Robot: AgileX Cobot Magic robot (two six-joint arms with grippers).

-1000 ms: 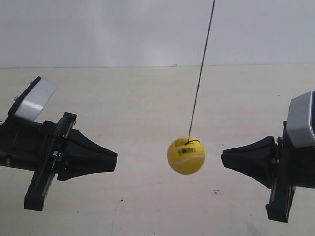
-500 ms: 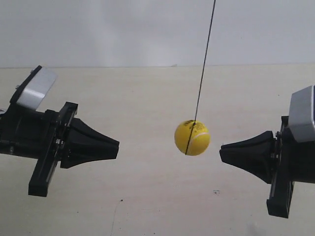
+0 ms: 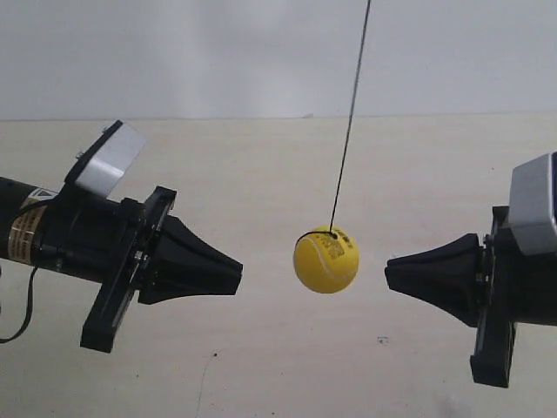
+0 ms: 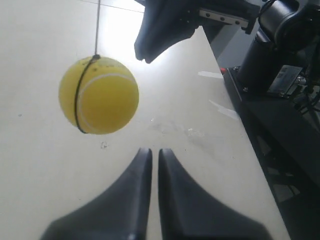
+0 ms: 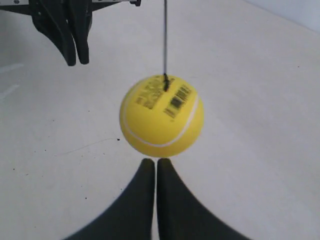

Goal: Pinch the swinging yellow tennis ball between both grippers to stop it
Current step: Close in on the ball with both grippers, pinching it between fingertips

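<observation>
1. The exterior camera stands off the arms and looks side-on and slightly downward across the pale cream bench [image 3: 278, 174] to a white wall [image 3: 218, 52]. From middle range it takes in the black wedge-tipped end effector at the exterior view's left [image 3: 237, 279] and the one at the exterior view's right [image 3: 389, 266].
2. The left wrist camera sits close behind the left end effector [image 4: 151, 152] and looks along its fingers and down on the bench. The right end effector [image 4: 145, 50] shows beyond.
3. The right wrist camera looks likewise along the right end effector [image 5: 151, 162], facing the left one [image 5: 77, 60].
4. All three views share the fuzzy yellow tennis ball [image 3: 326, 259] on its thin dark string [image 3: 348, 131]. The wrist views face each other across it.
</observation>
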